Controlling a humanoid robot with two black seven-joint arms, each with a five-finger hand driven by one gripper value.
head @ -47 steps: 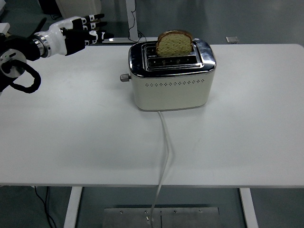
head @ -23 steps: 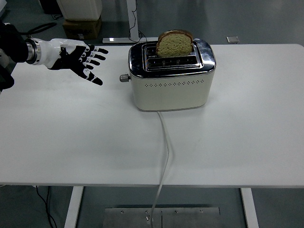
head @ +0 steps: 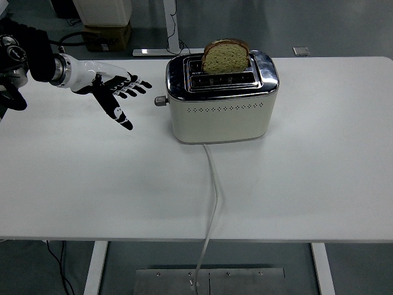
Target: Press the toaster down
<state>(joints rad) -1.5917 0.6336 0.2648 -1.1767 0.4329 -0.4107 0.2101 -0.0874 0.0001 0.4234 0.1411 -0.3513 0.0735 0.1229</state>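
A cream and chrome toaster (head: 222, 101) stands at the table's far middle, with a slice of bread (head: 225, 57) sticking up out of its rear slot. Its small round lever knob (head: 161, 101) juts from the left end and sits high. My left hand (head: 118, 92) hovers above the table just left of that knob, palm turned down, fingers spread and holding nothing. A short gap separates its fingertips (head: 145, 85) from the knob.
A white power cord (head: 214, 192) runs from the toaster's front down over the table's (head: 307, 184) near edge. Beyond the far edge are a cardboard box (head: 105, 37) and a table leg on the floor.
My left hand has swung down and to the right, from the far left corner toward the toaster's lever. The toaster and bread have stayed still.
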